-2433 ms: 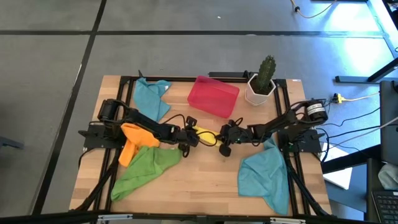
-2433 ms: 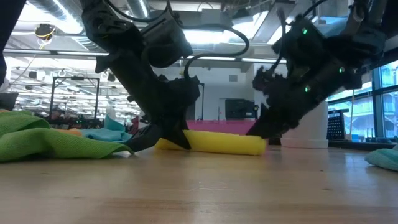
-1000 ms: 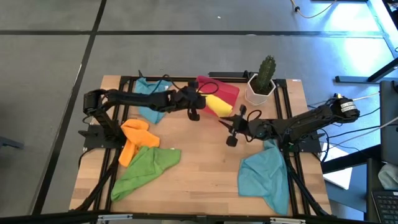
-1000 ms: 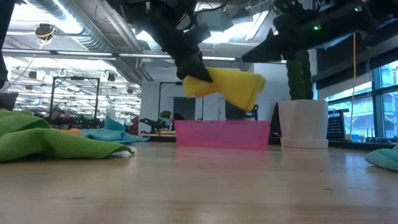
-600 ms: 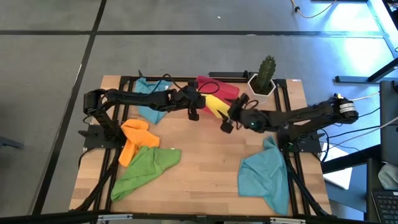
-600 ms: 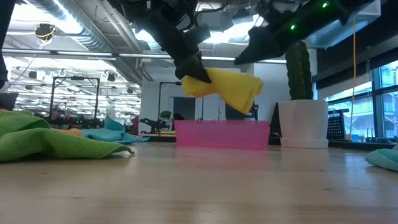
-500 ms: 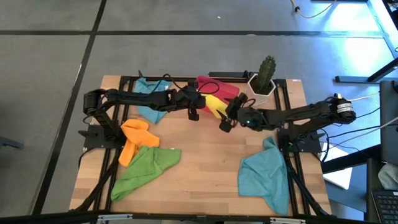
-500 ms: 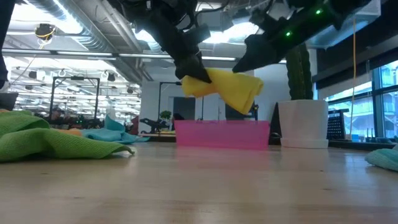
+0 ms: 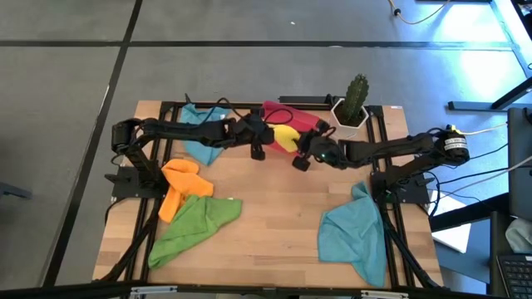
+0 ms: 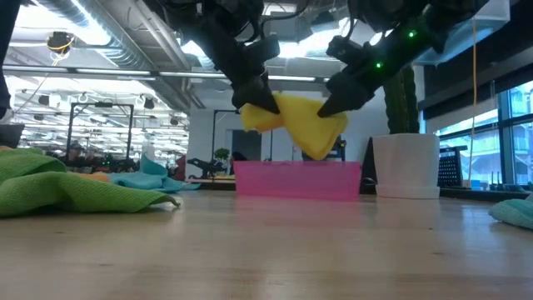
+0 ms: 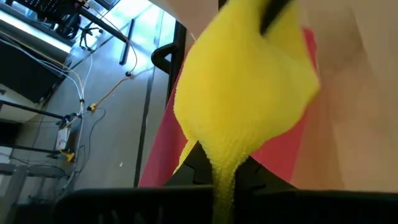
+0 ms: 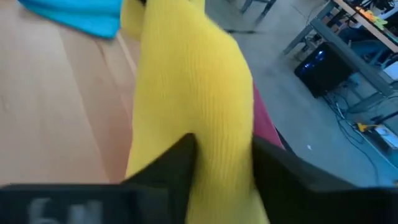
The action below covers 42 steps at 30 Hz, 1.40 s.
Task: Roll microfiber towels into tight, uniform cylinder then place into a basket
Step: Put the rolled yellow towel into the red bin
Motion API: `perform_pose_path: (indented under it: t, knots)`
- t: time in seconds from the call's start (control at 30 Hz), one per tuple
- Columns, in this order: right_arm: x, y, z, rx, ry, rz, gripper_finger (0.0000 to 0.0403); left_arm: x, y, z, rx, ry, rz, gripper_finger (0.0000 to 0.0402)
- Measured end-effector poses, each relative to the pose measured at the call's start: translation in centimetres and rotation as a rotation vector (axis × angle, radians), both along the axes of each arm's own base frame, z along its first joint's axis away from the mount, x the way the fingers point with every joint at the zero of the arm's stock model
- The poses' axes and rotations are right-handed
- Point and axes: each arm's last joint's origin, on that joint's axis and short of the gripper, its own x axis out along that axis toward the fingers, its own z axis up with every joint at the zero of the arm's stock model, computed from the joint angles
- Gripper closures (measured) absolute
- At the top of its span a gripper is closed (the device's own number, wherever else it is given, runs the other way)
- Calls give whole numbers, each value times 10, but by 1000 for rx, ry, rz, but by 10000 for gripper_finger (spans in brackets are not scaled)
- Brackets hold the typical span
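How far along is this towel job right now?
One yellow towel is rolled; the left gripper and right gripper hold it above the red basket. Still loose on the table: green towel, orange towel and two blue towels.

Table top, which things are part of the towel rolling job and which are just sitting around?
Job: rolled yellow towel, held above the red basket by left tool and right tool; orange towel, green towel, teal towels.
Just lying about: potted cactus.
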Motion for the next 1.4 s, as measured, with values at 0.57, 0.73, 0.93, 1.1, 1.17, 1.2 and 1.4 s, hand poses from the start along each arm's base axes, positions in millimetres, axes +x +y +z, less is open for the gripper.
perform_pose_path:
  t: [0.57,0.73,0.93,1.1,1.17,1.2,1.4]
  knots:
    - [-8,-38,5,-158,106,-109,393,9,36,-13,156,14,-46,401]
    - [-11,-44,3,-189,156,-141,393,21,52,-43,232,66,-72,401]
    - [-9,-44,-10,-173,236,-130,394,23,59,-60,232,118,-83,401]
    - [0,-45,-36,-126,309,-104,394,22,54,-66,202,169,-112,401]
    - [3,-43,-46,-119,346,-94,394,22,51,-68,187,190,-128,401]
    - [5,-43,-51,-117,357,-88,394,21,48,-70,171,205,-147,401]
    - [10,-37,-64,-63,372,-34,394,19,41,-76,124,265,-182,372]
